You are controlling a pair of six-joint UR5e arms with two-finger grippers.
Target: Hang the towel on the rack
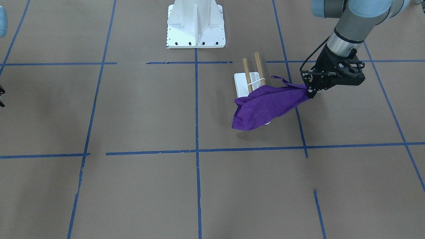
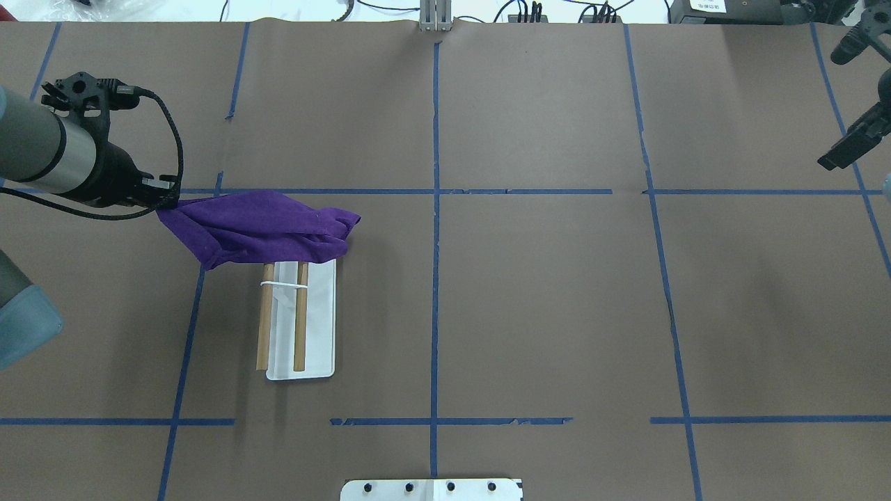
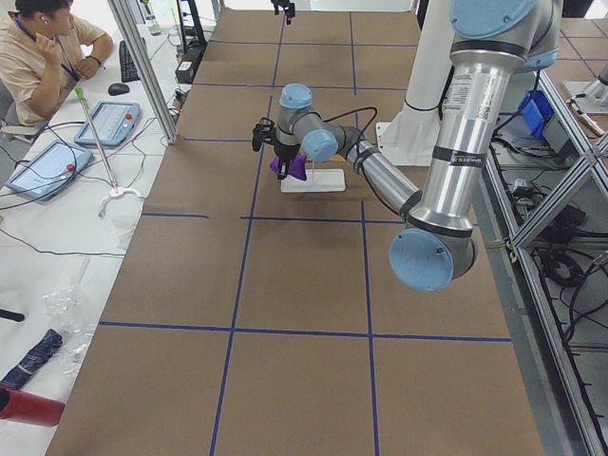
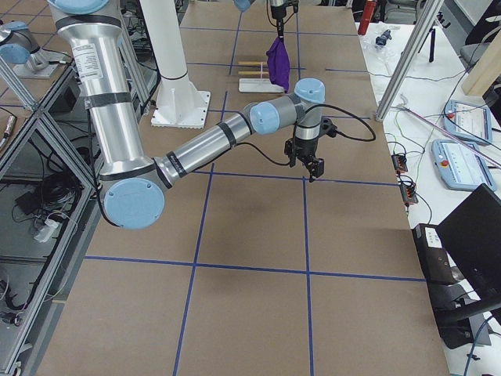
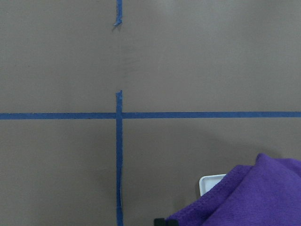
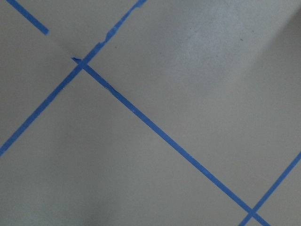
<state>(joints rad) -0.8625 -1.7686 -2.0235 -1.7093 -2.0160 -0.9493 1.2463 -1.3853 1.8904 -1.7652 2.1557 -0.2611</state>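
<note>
Now we see the purple towel (image 1: 265, 106) draped over the rack's rods, with one corner held up. It hangs over the end of the rack (image 2: 317, 327) that is far from the robot, and it hides the tips of the two wooden rods (image 2: 263, 320). The left gripper (image 1: 310, 94) is pinched tight on the towel's corner, just beside the rack. The right gripper (image 4: 311, 168) hangs well apart from them, over the brown table (image 1: 132, 109) with its blue tape lines (image 1: 196, 99). It is spread wide. A big white pedestal (image 1: 196, 26) stands on the robot's side of the table.
</note>
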